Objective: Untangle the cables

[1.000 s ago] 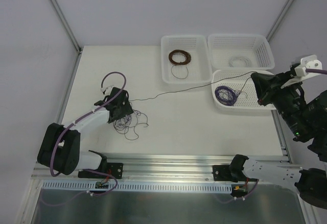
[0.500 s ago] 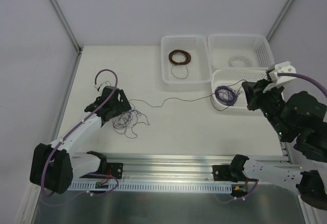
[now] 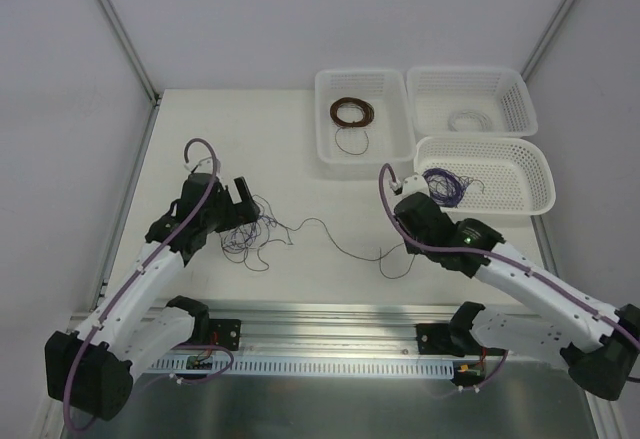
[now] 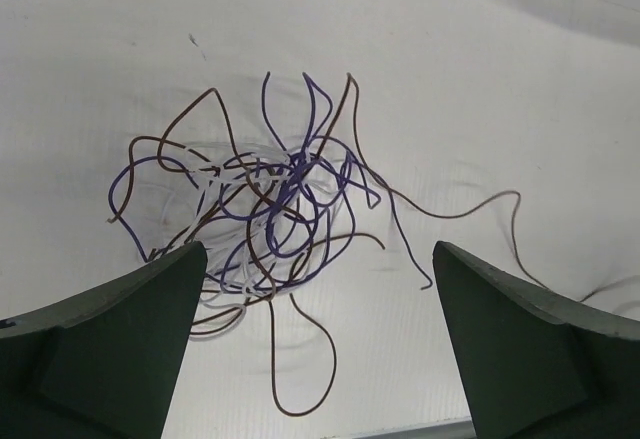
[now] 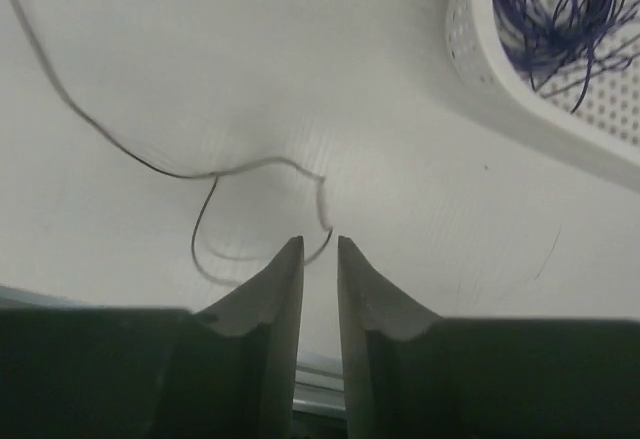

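The cables are a small tangle (image 3: 246,233) of thin purple, brown and white wires on the white table, left of centre. It fills the middle of the left wrist view (image 4: 270,204). My left gripper (image 3: 238,217) hangs over it, jaws wide open and empty (image 4: 318,251), one on each side of the tangle. One thin dark wire (image 3: 330,241) runs slack from the tangle to the right and ends in a curl. My right gripper (image 3: 408,233) is low over that curl (image 5: 320,242). Its jaws stand a narrow slit apart, and the wire (image 5: 150,164) passes under the tips, not pinched.
Three white baskets stand at the back right. One (image 3: 320,124) holds a brown coil (image 3: 352,112), one (image 3: 520,94) holds a pale coil, and the nearest (image 3: 542,174) holds a purple coil (image 3: 440,185), also in the right wrist view (image 5: 560,9). A metal rail (image 3: 330,315) runs along the front edge.
My right gripper has swung from the basket down to the table centre. The wire, taut a second ago, now lies slack. My left gripper has drawn back and stands open over the tangle.
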